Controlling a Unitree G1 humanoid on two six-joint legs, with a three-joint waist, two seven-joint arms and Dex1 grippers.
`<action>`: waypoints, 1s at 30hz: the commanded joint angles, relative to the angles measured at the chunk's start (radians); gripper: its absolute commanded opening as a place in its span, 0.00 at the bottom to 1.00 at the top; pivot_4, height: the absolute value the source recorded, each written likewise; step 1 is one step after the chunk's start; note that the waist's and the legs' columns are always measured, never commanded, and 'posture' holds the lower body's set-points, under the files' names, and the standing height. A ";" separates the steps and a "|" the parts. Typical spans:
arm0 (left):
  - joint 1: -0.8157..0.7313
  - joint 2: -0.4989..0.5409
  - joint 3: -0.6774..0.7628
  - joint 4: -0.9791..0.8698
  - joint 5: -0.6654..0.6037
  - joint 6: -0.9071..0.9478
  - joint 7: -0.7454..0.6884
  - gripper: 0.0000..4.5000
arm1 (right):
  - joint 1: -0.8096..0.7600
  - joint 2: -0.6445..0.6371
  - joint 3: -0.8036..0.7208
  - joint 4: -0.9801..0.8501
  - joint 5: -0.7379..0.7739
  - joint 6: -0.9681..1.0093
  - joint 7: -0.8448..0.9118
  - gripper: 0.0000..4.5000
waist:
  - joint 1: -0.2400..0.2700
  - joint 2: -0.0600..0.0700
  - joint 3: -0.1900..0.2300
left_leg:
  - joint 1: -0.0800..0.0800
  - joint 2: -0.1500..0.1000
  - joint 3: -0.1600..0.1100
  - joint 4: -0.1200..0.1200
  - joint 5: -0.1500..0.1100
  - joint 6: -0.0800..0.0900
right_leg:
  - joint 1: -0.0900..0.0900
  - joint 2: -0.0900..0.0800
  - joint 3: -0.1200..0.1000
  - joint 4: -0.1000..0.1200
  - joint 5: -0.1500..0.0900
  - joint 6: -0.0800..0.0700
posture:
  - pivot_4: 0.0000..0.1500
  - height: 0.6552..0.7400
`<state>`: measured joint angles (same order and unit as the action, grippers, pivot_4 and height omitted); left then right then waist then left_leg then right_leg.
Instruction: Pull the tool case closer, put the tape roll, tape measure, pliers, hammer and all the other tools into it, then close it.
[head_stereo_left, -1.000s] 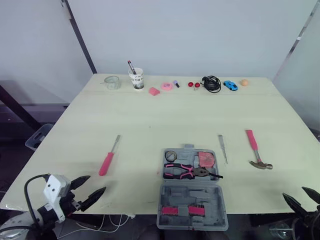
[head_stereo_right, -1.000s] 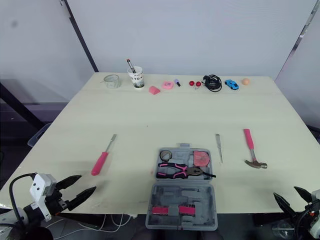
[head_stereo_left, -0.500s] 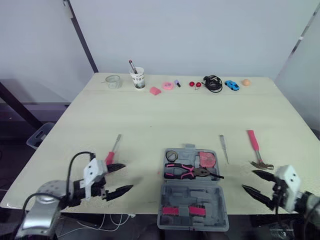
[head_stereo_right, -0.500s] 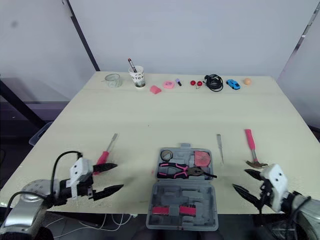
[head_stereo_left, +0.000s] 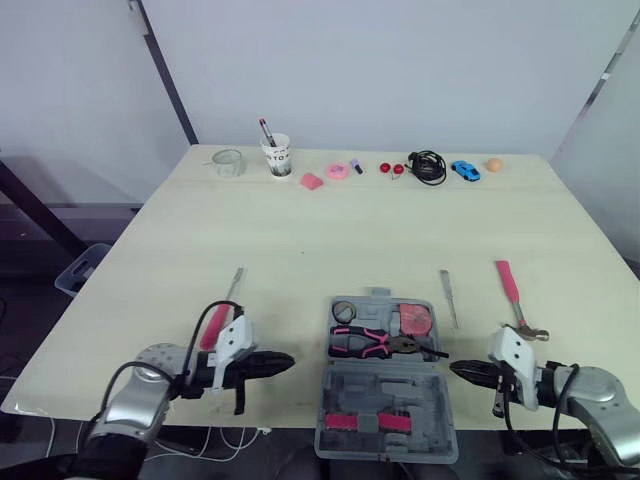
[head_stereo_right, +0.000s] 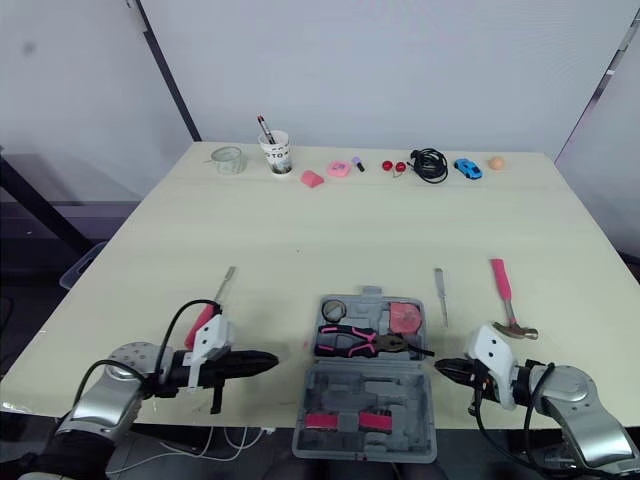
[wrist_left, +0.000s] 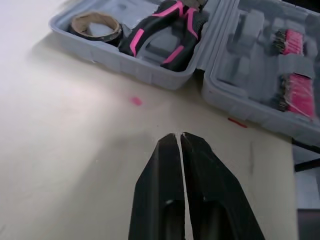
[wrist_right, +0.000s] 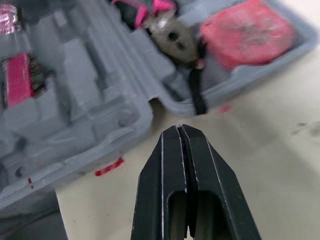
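table (head_stereo_left: 300, 230): tool case (head_stereo_left: 386, 388) between closed fingers (head_stereo_left: 272, 362)

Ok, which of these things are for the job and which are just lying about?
Job: case, tape roll, tape measure, pliers, hammer, screwdriver, thin metal tool.
Lying about: cup, jar, pink bits, red balls, cable, toy car, orange ball.

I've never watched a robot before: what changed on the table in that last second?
Both arms swung inward: the left gripper and right gripper, open before, now shut empty beside the open grey plastic tool case. The case, pink-handled hammer and pink-handled screwdriver stayed put.
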<state>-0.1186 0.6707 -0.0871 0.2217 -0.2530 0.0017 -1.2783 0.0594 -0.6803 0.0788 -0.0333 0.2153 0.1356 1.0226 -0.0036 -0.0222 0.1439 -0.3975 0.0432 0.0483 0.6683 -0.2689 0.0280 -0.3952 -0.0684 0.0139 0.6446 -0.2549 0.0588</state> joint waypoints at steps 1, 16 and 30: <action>-0.024 -0.016 -0.036 0.009 0.027 0.008 0.003 0.01 | -0.026 0.003 0.012 0.027 -0.013 -0.033 0.013 0.00 | 0.000 0.000 0.000 | 0.000 0.000 0.000 0.000 0.000 0.000 | 0.000 0.000 0.000 0.000 0.000 0.001 | 1.00 1.00; -0.108 -0.082 -0.124 0.132 0.113 -0.039 -0.003 0.01 | -0.089 0.051 0.071 0.097 -0.060 -0.088 0.011 0.00 | 0.004 0.000 0.000 | 0.000 0.001 0.000 0.001 0.000 0.000 | 0.000 0.002 0.001 0.001 0.001 0.001 | 1.00 1.00; -0.127 -0.149 -0.154 0.154 0.152 -0.051 0.052 0.01 | -0.091 0.066 0.085 0.088 -0.081 -0.090 0.010 0.00 | 0.017 0.002 -0.002 | 0.001 0.001 -0.001 0.001 0.000 0.000 | 0.002 0.002 0.001 0.002 0.001 0.002 | 1.00 1.00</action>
<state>-0.2436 0.5338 -0.2097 0.3631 -0.1264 -0.0642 -1.2440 -0.0240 -0.6207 0.1534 0.0777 0.1313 0.0611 1.0313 0.0131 -0.0198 0.1417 -0.3961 0.0439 0.0477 0.6698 -0.2688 0.0281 -0.3935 -0.0659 0.0150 0.6469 -0.2539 0.0604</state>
